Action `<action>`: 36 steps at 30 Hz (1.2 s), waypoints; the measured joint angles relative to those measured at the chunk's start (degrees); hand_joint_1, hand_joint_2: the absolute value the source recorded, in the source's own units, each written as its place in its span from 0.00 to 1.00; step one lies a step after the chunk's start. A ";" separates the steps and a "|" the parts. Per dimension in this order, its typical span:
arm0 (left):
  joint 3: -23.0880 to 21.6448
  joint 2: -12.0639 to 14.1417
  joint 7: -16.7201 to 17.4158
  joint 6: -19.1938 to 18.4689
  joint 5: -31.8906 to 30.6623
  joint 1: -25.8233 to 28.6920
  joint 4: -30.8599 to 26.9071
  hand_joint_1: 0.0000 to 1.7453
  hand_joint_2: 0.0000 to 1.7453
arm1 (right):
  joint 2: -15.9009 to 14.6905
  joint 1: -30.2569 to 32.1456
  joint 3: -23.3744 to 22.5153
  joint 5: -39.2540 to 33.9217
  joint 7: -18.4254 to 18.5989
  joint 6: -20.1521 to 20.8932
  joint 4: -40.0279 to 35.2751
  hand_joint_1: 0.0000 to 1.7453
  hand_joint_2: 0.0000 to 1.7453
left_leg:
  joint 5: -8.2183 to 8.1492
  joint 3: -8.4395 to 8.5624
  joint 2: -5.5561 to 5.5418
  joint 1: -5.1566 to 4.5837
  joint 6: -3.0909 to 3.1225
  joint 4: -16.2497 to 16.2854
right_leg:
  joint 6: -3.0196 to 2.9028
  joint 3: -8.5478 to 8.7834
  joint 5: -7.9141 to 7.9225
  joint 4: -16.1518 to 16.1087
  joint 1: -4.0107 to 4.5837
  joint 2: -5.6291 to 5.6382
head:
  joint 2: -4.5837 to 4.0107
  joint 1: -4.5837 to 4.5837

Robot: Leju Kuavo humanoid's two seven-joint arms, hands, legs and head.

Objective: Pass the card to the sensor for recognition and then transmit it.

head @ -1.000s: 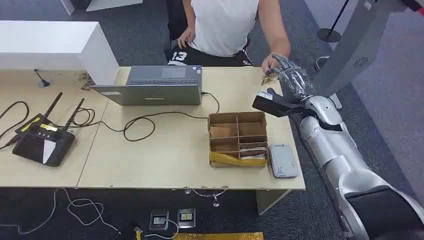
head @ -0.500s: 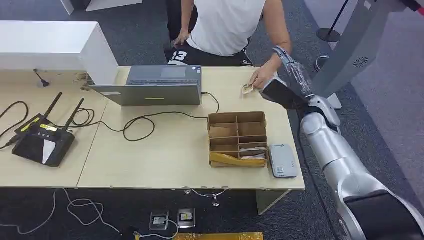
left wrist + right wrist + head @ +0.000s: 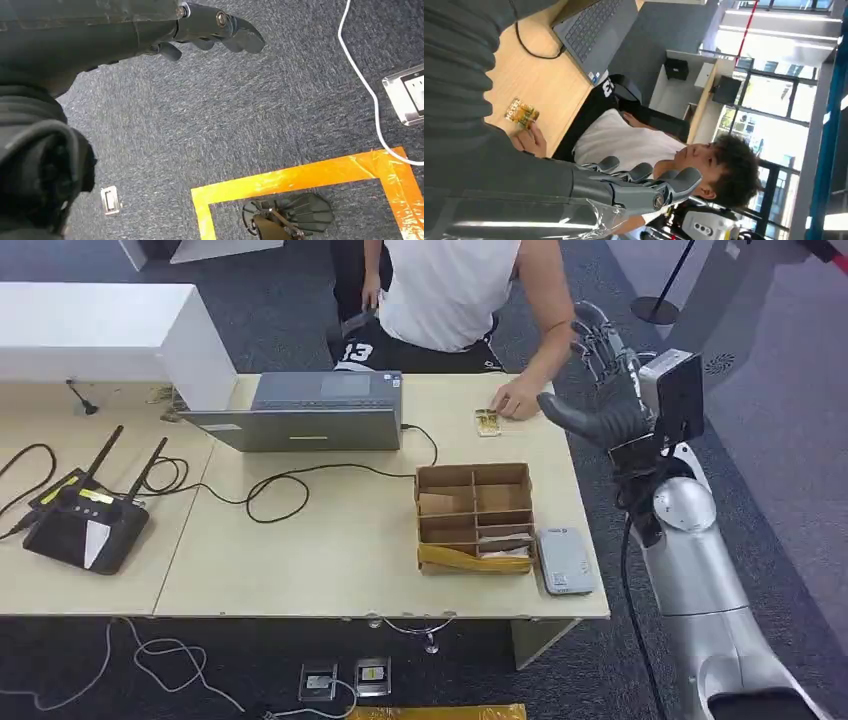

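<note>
The yellow patterned card (image 3: 488, 422) lies on the far side of the table, with a person's hand (image 3: 519, 400) resting at its edge. In the right wrist view the card (image 3: 522, 113) sits by that person's fingers (image 3: 531, 140). My right hand (image 3: 608, 392) is raised beyond the table's right edge, fingers (image 3: 649, 183) spread and holding nothing, well apart from the card. The white sensor (image 3: 565, 560) lies flat near the front right corner. My left hand (image 3: 212, 27) hangs above the carpet with nothing in it.
A cardboard divider box (image 3: 433, 482) stands just left of the sensor. A grey laptop (image 3: 310, 410) with its cable sits at the back, a black router (image 3: 85, 522) at the far left. The person (image 3: 450, 290) sits behind the table.
My right hand let go of the card and drew back up and to the right. The person took the card and laid it on the table.
</note>
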 joint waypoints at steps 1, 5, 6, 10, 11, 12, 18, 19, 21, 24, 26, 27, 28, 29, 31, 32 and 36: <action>0.02 0.04 -0.02 0.00 0.02 0.00 0.00 0.00 0.00 | -0.42 0.57 -0.07 -0.02 0.22 0.02 -1.01 0.00 1.00 | 0.00 0.02 0.00 0.00 0.00 0.00 | 0.00 0.01 0.00 0.00 0.00 0.04 | 0.00 0.00; 0.18 0.13 -0.17 0.20 0.31 0.34 0.00 0.00 0.00 | -1.96 5.29 -0.46 3.39 1.70 1.18 -8.24 0.00 1.00 | 0.01 0.00 -0.06 0.01 0.00 0.00 | 0.00 0.03 0.00 0.00 0.01 -0.05 | 0.00 -0.04; 0.22 0.15 -0.17 0.26 0.37 0.46 0.00 0.00 0.00 | -2.12 5.84 -0.39 4.55 1.86 1.27 -9.09 0.00 1.00 | 0.00 -0.01 -0.03 0.01 0.00 0.00 | 0.00 0.00 0.00 0.01 0.01 -0.02 | 0.00 0.00; 0.52 0.13 -0.18 0.28 0.39 0.38 0.00 0.00 0.00 | -2.91 6.98 -0.33 11.00 2.16 1.07 -9.94 0.00 1.00 | 0.00 0.06 0.02 0.05 -0.01 0.00 | -0.02 0.03 -0.01 0.01 0.05 0.03 | 0.00 0.00; 0.52 0.13 -0.17 0.26 0.39 0.40 0.00 0.00 0.00 | -3.14 7.96 -0.26 14.14 2.16 0.89 -10.50 0.00 1.00 | 0.00 0.05 -0.01 0.05 -0.01 0.00 | -0.02 0.04 -0.01 0.01 0.05 -0.01 | 0.00 0.00; 0.52 0.13 -0.17 0.22 0.35 0.44 0.00 0.00 0.00 | -3.43 9.12 -0.13 18.33 2.21 0.48 -11.10 0.00 1.00 | 0.00 0.02 -0.03 0.05 -0.01 -0.01 | -0.02 0.04 -0.01 0.01 0.05 -0.03 | 0.00 0.00; 0.55 0.46 -0.09 -0.22 -0.22 0.42 0.00 0.00 0.00 | -5.49 14.13 1.27 40.16 2.34 -1.01 -12.65 0.00 1.00 | -0.02 0.01 -0.02 0.05 -0.03 -0.01 | -0.02 0.03 -0.01 0.01 0.05 0.00 | 0.00 0.00; 0.55 0.46 0.04 -0.28 -0.26 0.40 0.00 0.00 0.00 | -5.75 14.80 1.58 41.38 2.36 -1.05 -12.87 0.00 1.00 | -0.01 0.00 -0.02 0.05 -0.03 -0.01 | -0.02 0.03 -0.01 0.01 0.05 0.00 | 0.00 0.00; 0.55 0.61 0.22 -0.46 -0.35 0.39 0.00 0.00 0.00 | -6.25 15.93 1.95 43.43 2.49 -1.14 -13.22 0.00 1.00 | -0.01 -0.01 -0.03 0.05 -0.03 -0.01 | -0.02 0.03 -0.01 0.01 0.05 -0.02 | 0.00 0.00; 0.55 0.63 0.66 -0.77 -0.59 0.32 0.00 0.00 0.00 | -7.19 16.93 2.80 46.38 2.86 -1.60 -13.24 0.00 1.00 | -0.01 0.01 -0.02 0.06 -0.03 -0.01 | -0.02 0.03 -0.01 0.01 0.05 0.00 | 0.00 -0.02; 0.55 0.66 0.85 -0.98 -0.81 0.21 0.00 0.00 0.00 | -7.72 17.79 3.28 48.59 2.91 -2.21 -13.24 0.00 1.00 | -0.01 0.01 -0.02 0.06 -0.03 -0.01 | -0.02 0.04 -0.01 0.01 0.05 0.00 | 0.00 -0.02; 0.55 0.72 0.96 -1.12 -0.90 0.19 0.00 0.00 0.00 | -7.95 18.25 3.52 49.74 2.91 -2.51 -13.24 0.00 1.00 | -0.01 0.00 -0.02 0.05 -0.03 -0.01 | -0.02 0.03 -0.01 0.01 0.05 0.00 | 0.00 0.00; 0.55 0.76 1.11 -1.22 -0.96 0.18 0.00 0.00 0.00 | -8.17 18.64 3.72 50.55 2.91 -2.71 -13.24 0.00 1.00 | -0.01 0.00 -0.02 0.05 -0.03 -0.01 | -0.02 0.03 -0.01 0.01 0.05 0.00 | 0.00 -0.02; 0.55 0.81 1.29 -1.25 -0.98 0.18 0.00 0.00 0.00 | -8.41 18.92 4.07 51.24 2.93 -2.95 -13.24 0.00 1.00 | -0.01 0.00 -0.02 0.05 -0.03 -0.01 | -0.02 0.03 -0.01 0.01 0.05 0.01 | 0.00 0.00; 0.55 0.94 1.46 -1.27 -1.05 0.10 0.00 0.00 0.00 | -8.78 19.34 4.50 52.26 2.91 -3.28 -13.24 0.00 1.00 | -0.01 0.01 -0.02 0.05 -0.03 -0.01 | -0.02 0.03 -0.01 0.01 0.05 0.01 | 0.00 0.00; 0.55 0.94 1.49 -1.27 -1.09 0.01 0.00 0.00 0.00 | -8.87 19.50 4.57 52.59 2.91 -3.41 -13.24 0.00 1.00 | -0.01 0.00 -0.02 0.05 -0.03 -0.01 | -0.02 0.03 -0.01 0.01 0.05 0.01 | 0.00 -0.02; 0.55 0.96 1.66 -1.27 -1.22 -0.14 0.00 0.00 0.00 | -9.35 19.91 5.31 52.96 2.91 -3.56 -13.22 0.00 1.00 | -0.01 0.00 -0.02 0.05 -0.03 -0.01 | -0.02 0.03 -0.01 0.01 0.05 0.02 | 0.00 0.00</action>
